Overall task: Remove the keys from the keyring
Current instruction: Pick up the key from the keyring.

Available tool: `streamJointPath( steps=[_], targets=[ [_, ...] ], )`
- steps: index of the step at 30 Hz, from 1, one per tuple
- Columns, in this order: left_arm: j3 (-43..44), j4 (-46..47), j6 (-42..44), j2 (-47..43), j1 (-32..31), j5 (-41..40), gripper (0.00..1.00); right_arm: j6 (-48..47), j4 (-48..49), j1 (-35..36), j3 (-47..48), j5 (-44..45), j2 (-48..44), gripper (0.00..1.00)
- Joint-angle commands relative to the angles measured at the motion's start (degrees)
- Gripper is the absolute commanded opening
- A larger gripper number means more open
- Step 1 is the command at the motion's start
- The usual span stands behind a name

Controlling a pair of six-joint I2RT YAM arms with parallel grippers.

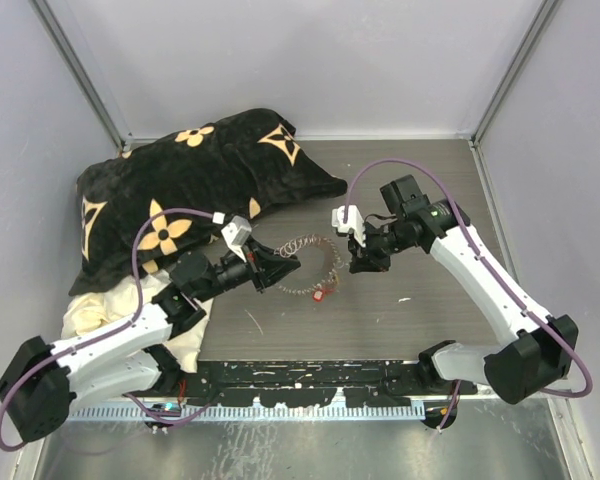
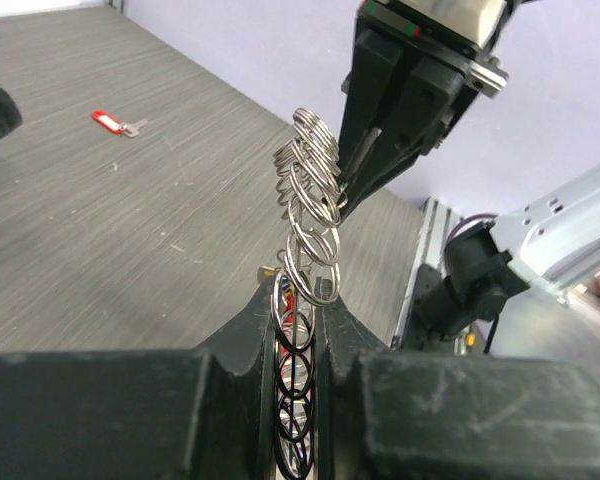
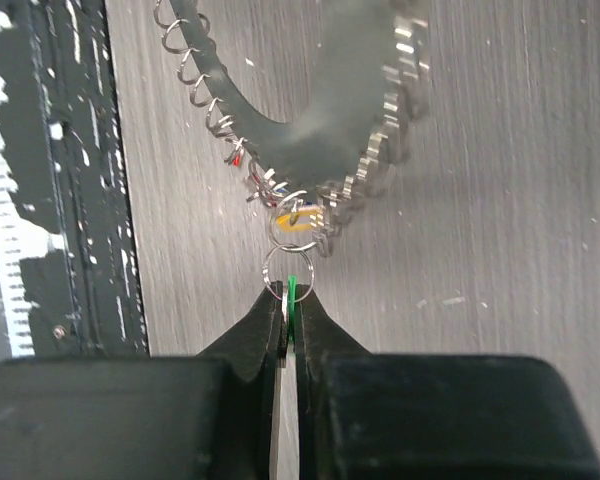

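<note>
Nearest the left wrist camera, the left gripper (image 2: 300, 325) has its jaws drawn in narrow and clamped on the keyring (image 2: 310, 200), whose wire loops run up out of the slit between the black fingers (image 2: 250, 340). From there the coil rises to the other arm's fingertips, which meet it from above.

In the right wrist view the right gripper (image 3: 288, 300) is pinched almost fully together on the green key (image 3: 292, 289); a thin green sliver shows between its tips, and a small wire ring sits just above them. That ring hangs at the lower edge of the keyring's round loop, beside a yellowish tag (image 3: 298, 218). Small flecks of red show on the coil further left, too small to make out.

From overhead the keyring hangs between the two grippers near the middle of the grey table (image 1: 430, 300), one gripper on each side of it. A red key (image 2: 107, 120) hangs from the loop on its near side. A black pillow (image 1: 200, 170) with tan flowers fills the far left corner, and a cream cloth (image 1: 95, 310) lies beside the left arm
</note>
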Motion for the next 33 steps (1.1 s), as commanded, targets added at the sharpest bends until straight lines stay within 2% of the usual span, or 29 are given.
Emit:
streamJointPath(
  steps=[1,7,12,18,21,27,32,33],
  targets=[
    [-0.85,20.4,-7.67,5.15,0.02,-1.39,0.0,-2.46,-8.67,3.71,6.24,13.03,-1.09,0.01],
    [-0.98,30.1,-13.7,13.52,-0.63,-0.89,0.02,-4.58,-14.46,6.2,14.94,18.22,1.8,0.01],
    [-2.58,36.27,-15.99,18.22,-0.67,-1.9,0.21,-6.11,-18.34,7.25,19.66,19.95,3.91,0.01],
    [-6.09,42.42,-15.21,21.6,-0.1,-4.22,0.5,-5.75,-19.4,7.89,21.72,20.54,4.64,0.01],
    [-8.9,37.39,-12.4,15.49,2.23,-5.16,0.58,-5.15,-19.49,7.89,21.84,19.66,4.12,0.01],
    [-5.16,13.08,-6.51,1.2,2.98,1.74,0.59,-5.95,-20.11,7.89,21.17,19.15,2.77,0.01],
    [-1.66,11.11,-9.96,-1.78,2.9,7.66,0.55,-9.16,-21.79,7.89,24.76,20.79,3.28,0.01],
    [-0.95,11.17,-11.53,-1.73,2.85,8.23,0.51,-9.61,-21.97,7.89,25.78,21.02,3.75,0.01]
  ],
)
